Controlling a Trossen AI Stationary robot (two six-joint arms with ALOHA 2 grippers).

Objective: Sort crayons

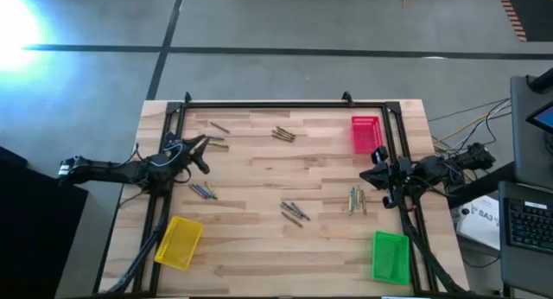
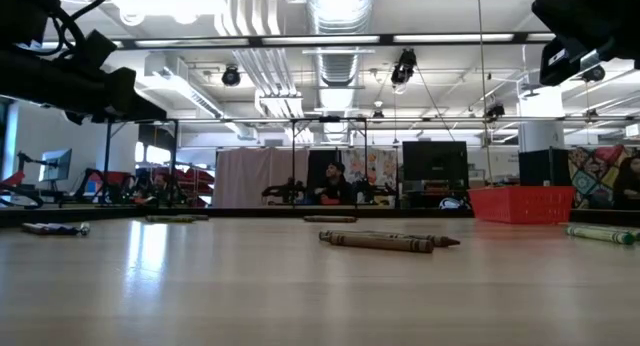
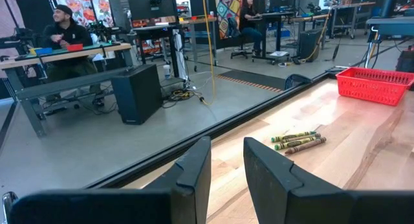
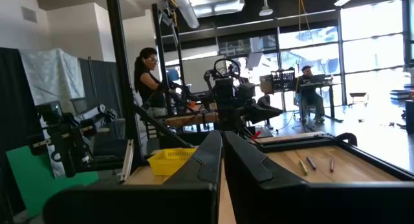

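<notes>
Crayons: thin short sticks in dull brown, olive, blue and grey, lying flat on the wooden table (image 1: 259, 247) in five loose clusters, none of them in a tray.
Left gripper (image 1: 201, 154): raised over the table's left side near the far edge; its two dark fingers (image 3: 194, 169) stand a little apart with a narrow gap and nothing between them.
Crayons nearest left gripper: three sticks (image 1: 216, 143), brown, blue-grey and olive, just beyond its fingertips toward the far edge, and a small blue and olive bunch (image 1: 204, 191) just on its near side.
Far-centre cluster: a few brown and olive crayons (image 1: 283, 134) side by side; the left wrist view shows them as green and brown wrapped sticks (image 3: 297, 140) lying roughly parallel.
Centre cluster: grey and brown crayons (image 1: 295, 212) crossing each other; the low view shows one long brown stick (image 2: 385, 242) with a pointed tip lying flat.
Right gripper (image 1: 378, 165): raised at the table's right edge between the red and green trays; its fingers (image 4: 210, 160) are pressed together and hold nothing.
Crayons nearest right gripper: olive and greenish sticks (image 1: 356, 199) lying roughly parallel, just to its inner side.
Red tray (image 1: 365, 133): far right corner, a slotted basket.
Green tray (image 1: 390, 256): near right corner.
Yellow tray (image 1: 179, 241): near left corner, set at an angle.
</notes>
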